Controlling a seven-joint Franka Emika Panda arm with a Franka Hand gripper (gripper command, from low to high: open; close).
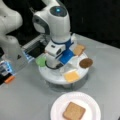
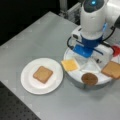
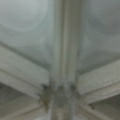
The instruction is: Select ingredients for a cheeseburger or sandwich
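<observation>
Plate nearest the camera: one bread slice lies flat at its centre, nothing stacked on it. Behind, on the round divided tray, cheese sits at 6 o'clock, patty at 4, second bread slice at 2, lettuce at 9; in a front view the tomato shows at the far rim. Gripper sits low over the tray's hub; I cannot tell if its jaws are apart. Judged: first layer placed, five pieces unselected
</observation>
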